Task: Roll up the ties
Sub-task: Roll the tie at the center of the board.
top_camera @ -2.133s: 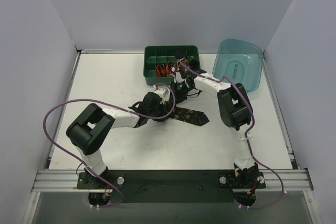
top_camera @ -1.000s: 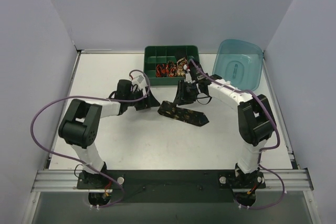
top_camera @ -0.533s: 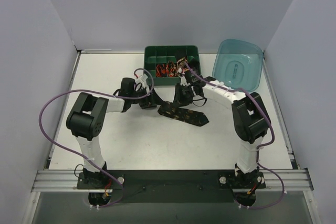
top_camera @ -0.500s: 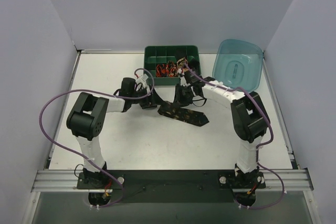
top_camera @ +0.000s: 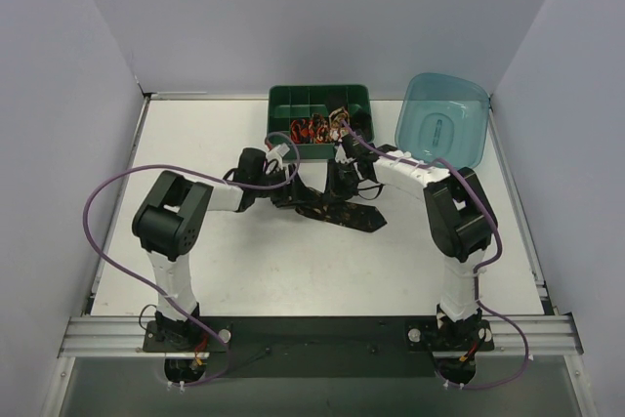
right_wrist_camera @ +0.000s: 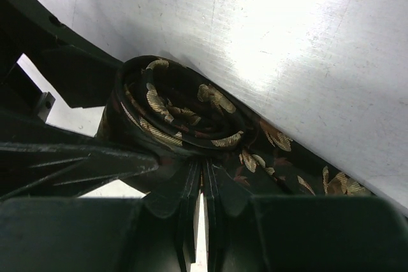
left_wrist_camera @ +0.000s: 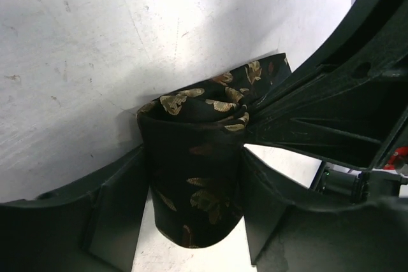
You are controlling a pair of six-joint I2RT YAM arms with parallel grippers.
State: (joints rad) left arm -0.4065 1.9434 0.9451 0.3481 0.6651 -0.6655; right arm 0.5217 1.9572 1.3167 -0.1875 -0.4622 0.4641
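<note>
A black tie (top_camera: pixel 359 216) with gold leaf motifs lies mid-table, its left end wound into a coil (right_wrist_camera: pixel 167 109) and its flat tail running right. My left gripper (top_camera: pixel 297 198) comes in from the left. In the left wrist view its two fingers (left_wrist_camera: pixel 121 202) press against both sides of the coil (left_wrist_camera: pixel 197 103). My right gripper (top_camera: pixel 338 190) comes down from the far side. Its jaws (right_wrist_camera: pixel 204 171) are all but together, nipping the coil's outer layer at their tips. More rolled ties (top_camera: pixel 314 129) with red and gold motifs sit in the tray.
The dark green compartment tray (top_camera: pixel 293 92) stands at the back centre, just beyond both grippers. A translucent teal tub (top_camera: pixel 441 129) sits at the back right. Purple cables loop off both arms over the table. Grey walls close in the left, right and back.
My left gripper has slid right to the tie's coiled end and its jaws have narrowed around it. The right gripper has closed on the coil and barely moved.
</note>
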